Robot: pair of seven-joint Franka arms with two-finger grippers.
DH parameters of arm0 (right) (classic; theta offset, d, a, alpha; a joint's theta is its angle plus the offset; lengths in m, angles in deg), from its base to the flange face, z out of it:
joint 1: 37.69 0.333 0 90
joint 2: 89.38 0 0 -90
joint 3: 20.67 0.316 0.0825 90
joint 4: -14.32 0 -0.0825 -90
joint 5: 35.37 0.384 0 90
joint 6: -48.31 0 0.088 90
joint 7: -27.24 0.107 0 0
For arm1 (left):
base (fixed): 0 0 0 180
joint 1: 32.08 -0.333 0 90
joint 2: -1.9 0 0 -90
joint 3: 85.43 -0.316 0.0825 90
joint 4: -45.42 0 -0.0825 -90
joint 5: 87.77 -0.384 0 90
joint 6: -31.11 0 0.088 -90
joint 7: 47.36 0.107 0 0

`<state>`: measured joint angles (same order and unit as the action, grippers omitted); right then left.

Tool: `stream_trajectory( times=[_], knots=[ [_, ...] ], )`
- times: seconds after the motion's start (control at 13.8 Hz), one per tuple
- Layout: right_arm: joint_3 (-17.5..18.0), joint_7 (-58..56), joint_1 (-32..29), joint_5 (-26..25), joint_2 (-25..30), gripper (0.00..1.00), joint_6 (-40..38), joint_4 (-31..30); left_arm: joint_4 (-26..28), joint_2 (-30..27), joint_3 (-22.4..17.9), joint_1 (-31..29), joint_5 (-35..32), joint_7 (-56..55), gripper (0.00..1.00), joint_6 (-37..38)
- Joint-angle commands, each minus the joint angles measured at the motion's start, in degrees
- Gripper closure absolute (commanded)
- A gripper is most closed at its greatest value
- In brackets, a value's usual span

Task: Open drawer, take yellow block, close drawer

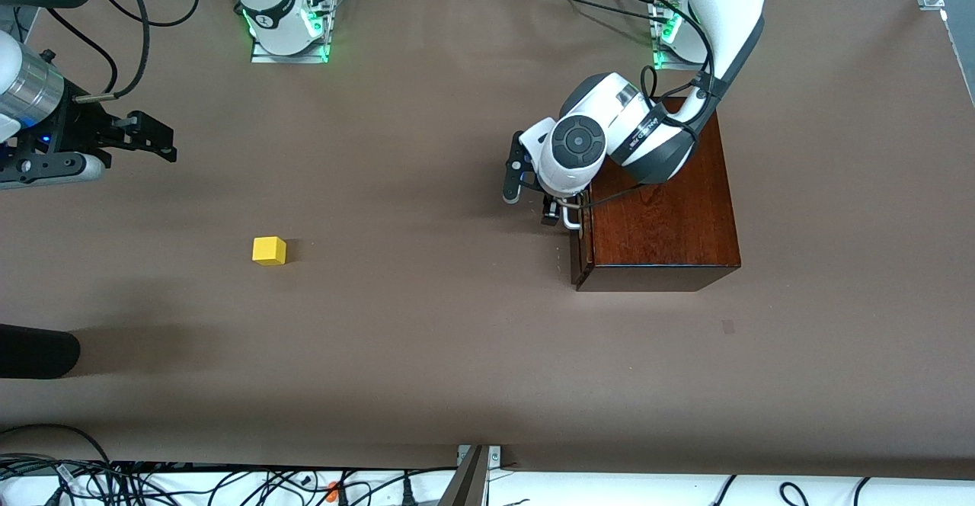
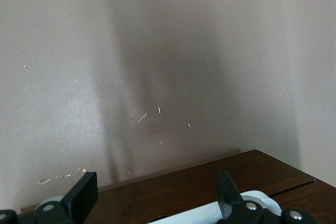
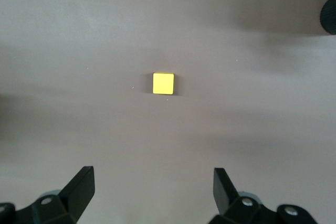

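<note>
So the dark reddish-brown wooden box (image 1: 661, 209) sits on the brown table (image 1: 426, 353) toward the left arm's end, and its drawer (image 1: 580, 251) looks pushed in, dark front flush with the box. The left gripper (image 1: 550, 212) is right down at that front, at about 9 o'clock from the box in the front view, its black fingers (image 2: 84, 195) spread apart with nothing clamped; in the left wrist view the white U-shaped handle (image 2: 210, 212) lies between them, and one finger looks like it's touching it. The small bright yellow cube (image 1: 270, 250) is out on the open tabletop, well apart from the box, roughly 9 o'clock from it and a touch nearer the front camera. The right gripper (image 1: 148, 140) hangs in the air over the right arm's end of the table, around 10 o'clock from the cube, jaws wide and empty; the right wrist view has the cube (image 3: 163, 83) on bare table, clear of the fingertips (image 3: 84, 182). A black rounded object (image 1: 34, 351) pokes in at the table edge, about 8 o'clock from the cube
</note>
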<state>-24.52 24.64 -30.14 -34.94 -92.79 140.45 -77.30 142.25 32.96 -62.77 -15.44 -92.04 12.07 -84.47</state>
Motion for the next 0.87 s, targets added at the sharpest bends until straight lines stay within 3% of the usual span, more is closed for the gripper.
stream_trajectory(
  times=[0.0,0.22,0.43,0.58,0.8],
  knots=[
    [0.3,-0.8,-0.7,0.2,-0.4,0.0,-1.1,1.2,1.3,-2.6,-0.9,-0.8,-2.1,1.4,0.0,1.7],
    [0.3,-0.8,-0.7,0.2,-0.4,0.0,-1.1,1.2,1.1,-2.4,-0.4,-0.5,-1.3,-1.9,0.0,1.2],
    [0.3,-0.8,-0.7,0.2,-0.4,0.0,-1.2,1.2,-3.0,-6.6,4.0,-0.7,3.5,-15.5,0.0,2.2],
    [0.3,-0.8,-0.7,0.2,-0.4,0.0,-1.2,1.2,-4.4,-11.9,3.5,-3.1,3.9,-25.1,0.0,8.1],
    [0.3,-0.8,-0.7,0.2,-0.5,0.0,-1.1,1.2,-10.9,-12.7,3.2,-10.1,3.0,-37.9,0.0,18.4]
  ],
)
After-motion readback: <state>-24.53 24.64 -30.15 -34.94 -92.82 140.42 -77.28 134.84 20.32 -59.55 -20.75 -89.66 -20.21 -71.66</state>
